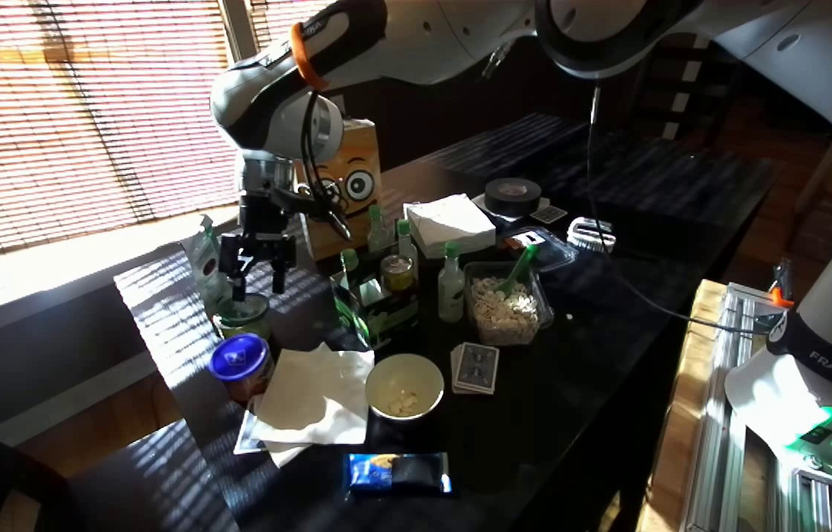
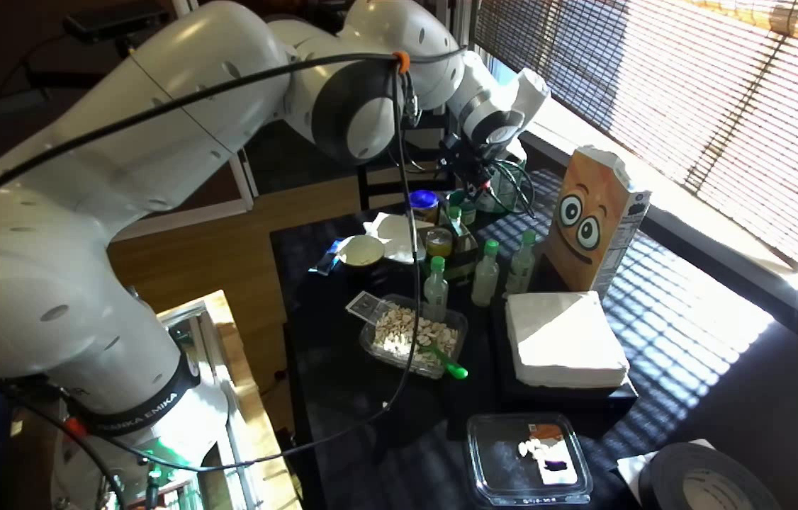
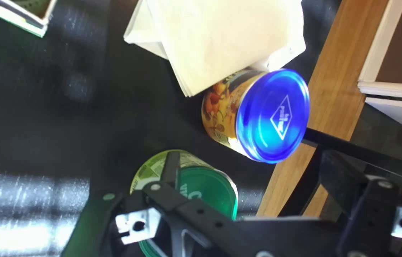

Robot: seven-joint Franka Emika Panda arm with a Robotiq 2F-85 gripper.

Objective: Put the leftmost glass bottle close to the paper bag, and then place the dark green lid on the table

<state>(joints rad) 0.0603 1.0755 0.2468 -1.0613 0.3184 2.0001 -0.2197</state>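
A can with a dark green lid [image 3: 208, 189] stands on the black table [image 1: 505, 451]; this can [image 1: 246, 324] also shows in an exterior view. My gripper [image 1: 259, 290] is open and empty just above it. In the wrist view, one finger of the gripper [image 3: 252, 164] overlaps the lid and the other is off to the side; I cannot tell if they touch. The brown paper bag [image 2: 583, 212] with the cartoon face stands upright by the window. A clear green-capped glass bottle [image 2: 521, 265] stands close to it. I cannot make out a very dark bottle.
A blue-lidded can [image 3: 276, 116] stands beside the green-lidded one. A pouch [image 1: 208, 258] stands behind it. Napkins [image 1: 316, 399], a bowl [image 1: 405, 384] and a bottle carrier [image 1: 386, 321] are nearby. More bottles [image 1: 451, 284] stand by a food tub [image 1: 505, 318]. The table edge is close.
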